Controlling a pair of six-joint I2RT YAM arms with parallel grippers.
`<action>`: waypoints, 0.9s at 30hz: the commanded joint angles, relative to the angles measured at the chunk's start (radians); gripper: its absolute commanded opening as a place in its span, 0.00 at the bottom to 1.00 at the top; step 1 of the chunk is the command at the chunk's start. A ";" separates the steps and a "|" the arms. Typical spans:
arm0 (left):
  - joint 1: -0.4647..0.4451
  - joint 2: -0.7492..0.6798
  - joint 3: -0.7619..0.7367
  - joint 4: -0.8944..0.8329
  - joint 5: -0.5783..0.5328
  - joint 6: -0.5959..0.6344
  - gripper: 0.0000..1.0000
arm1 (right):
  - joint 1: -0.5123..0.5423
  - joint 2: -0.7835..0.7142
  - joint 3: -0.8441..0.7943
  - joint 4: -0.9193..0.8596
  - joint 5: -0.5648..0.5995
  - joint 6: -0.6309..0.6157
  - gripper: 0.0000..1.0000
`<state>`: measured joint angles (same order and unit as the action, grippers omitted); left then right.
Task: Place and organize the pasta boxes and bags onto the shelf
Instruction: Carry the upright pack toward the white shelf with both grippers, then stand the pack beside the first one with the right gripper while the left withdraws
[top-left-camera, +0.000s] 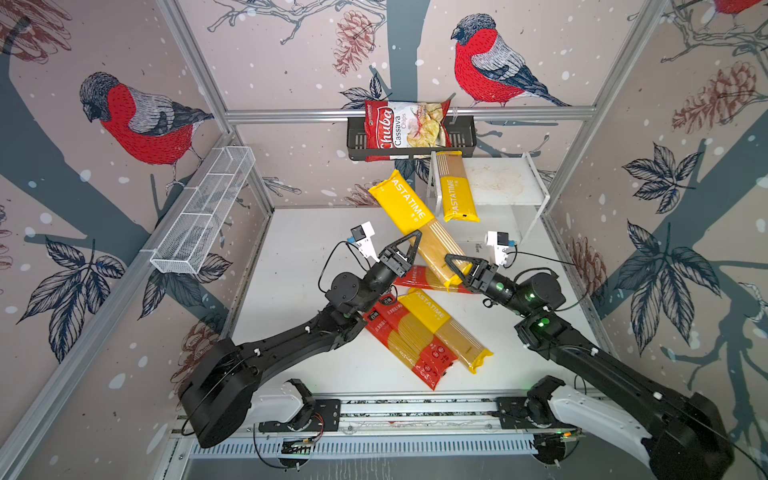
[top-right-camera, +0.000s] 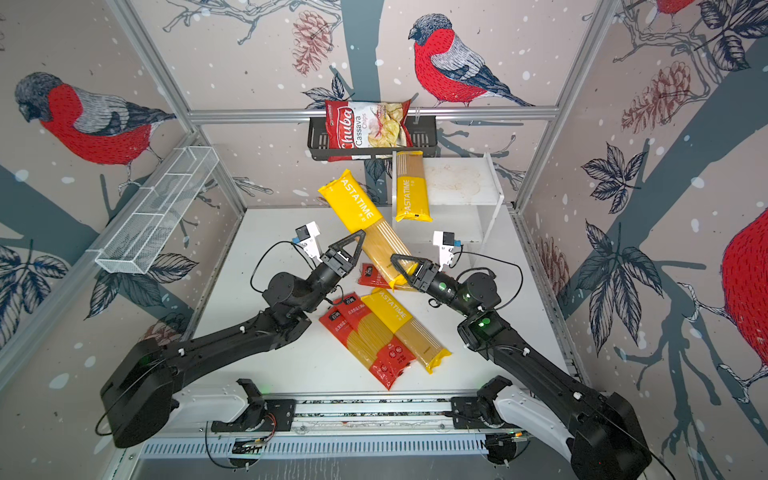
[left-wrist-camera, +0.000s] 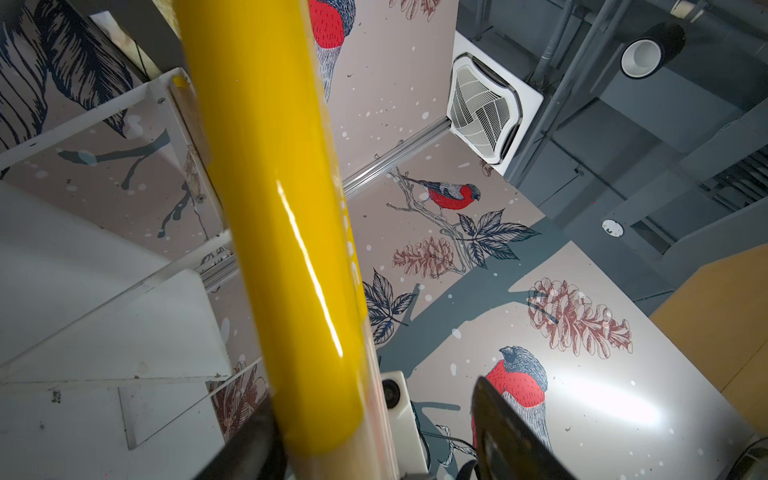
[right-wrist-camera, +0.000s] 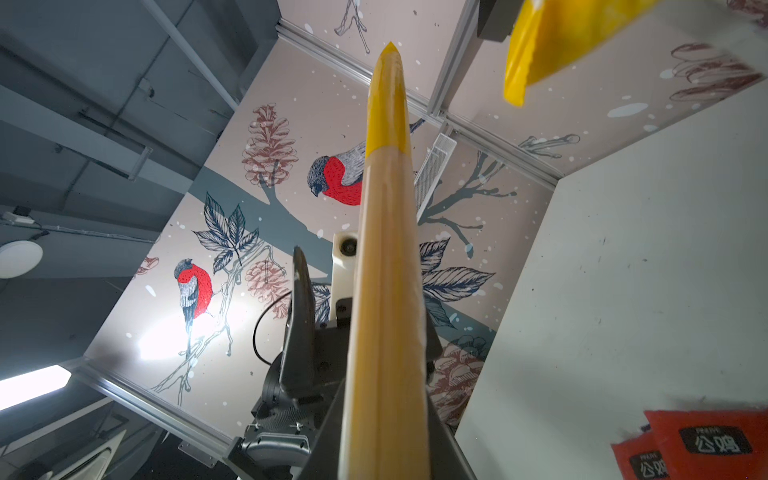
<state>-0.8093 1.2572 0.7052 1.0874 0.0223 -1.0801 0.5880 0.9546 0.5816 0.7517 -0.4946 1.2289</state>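
The left gripper (top-left-camera: 409, 249) has its jaws spread, with one finger just beside the raised PASTATIME pack (top-left-camera: 399, 203) and the other well clear. That pack slants up off the table (top-left-camera: 299, 257), its yellow end near the shelf (top-left-camera: 498, 183). Under it lie red packs (top-left-camera: 415, 353) and another yellow pack (top-left-camera: 428, 311). The right gripper (top-left-camera: 457, 266) pinches the raised pack's lower end. A third PASTATIME pack (top-left-camera: 455, 191) lies on the shelf's top board.
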 joint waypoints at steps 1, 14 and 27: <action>-0.001 -0.025 -0.010 0.006 0.019 0.040 0.67 | -0.044 -0.002 0.039 0.166 0.048 0.047 0.04; -0.011 -0.105 -0.085 -0.124 0.002 0.080 0.65 | -0.349 -0.075 0.098 0.039 0.103 0.176 0.03; -0.030 -0.139 -0.148 -0.159 -0.019 0.095 0.65 | -0.455 -0.011 0.184 -0.136 0.154 0.203 0.02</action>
<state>-0.8356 1.1278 0.5648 0.9230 0.0166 -1.0019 0.1307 0.9333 0.7338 0.5034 -0.3565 1.4410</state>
